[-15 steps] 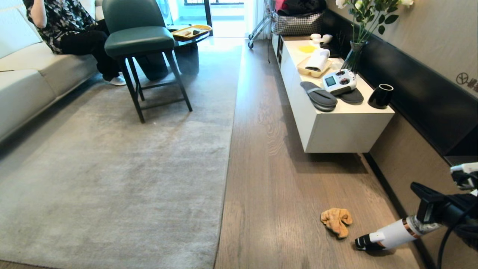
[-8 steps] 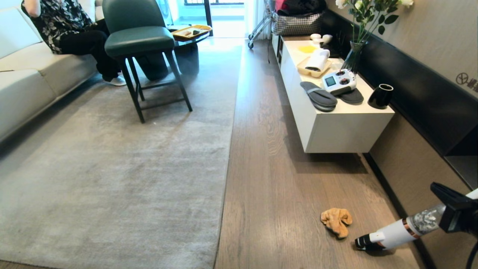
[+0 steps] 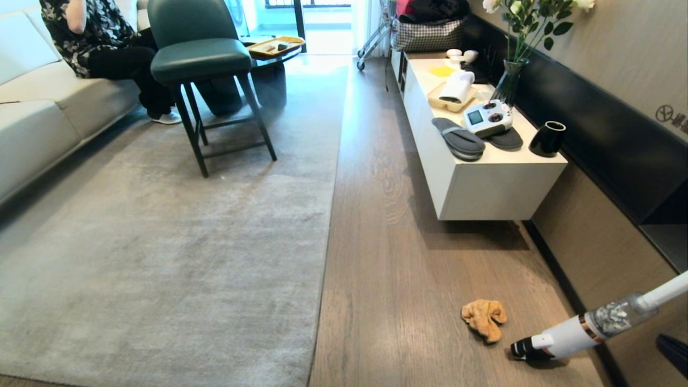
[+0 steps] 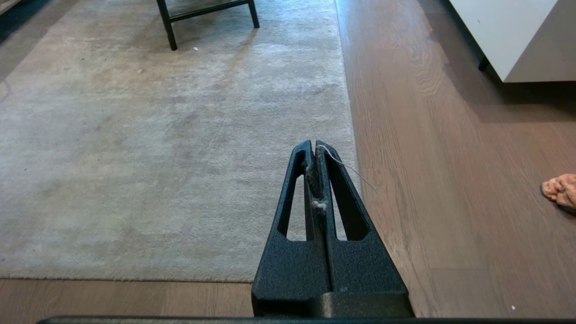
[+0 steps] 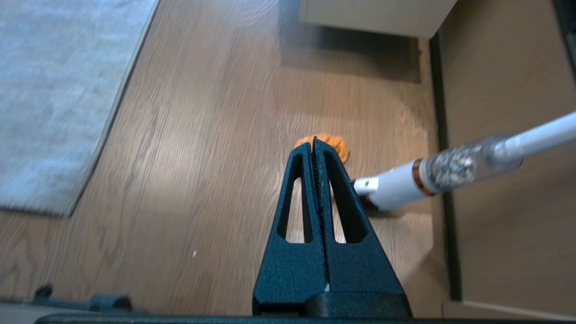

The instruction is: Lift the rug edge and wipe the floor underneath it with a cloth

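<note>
The large grey-beige rug [image 3: 161, 242] lies flat, its straight rug edge [image 3: 328, 226] running along the brown wood floor [image 3: 387, 269]. The orange cloth [image 3: 484, 318] lies crumpled on the floor, well right of that edge. My left gripper [image 4: 313, 143] is shut and empty, with bits of lint on it, hovering over the rug edge [image 4: 353, 130] near the rug's corner. My right gripper [image 5: 313, 140] is shut and empty above the floor, its tips covering part of the cloth [image 5: 337, 147]. In the head view only a dark bit of the right arm [image 3: 672, 350] shows at the lower right.
A white stick vacuum [image 3: 570, 336] leans with its head on the floor just right of the cloth. A white low cabinet [image 3: 484, 183] holding grey slippers [image 3: 459, 140] stands along the right wall. A green stool [image 3: 201, 59] stands on the rug; a person [image 3: 102, 37] sits on the sofa.
My right arm has risen and moved to the right, almost leaving the head view. The cloth, rug and vacuum have not moved. The person on the sofa has shifted.
</note>
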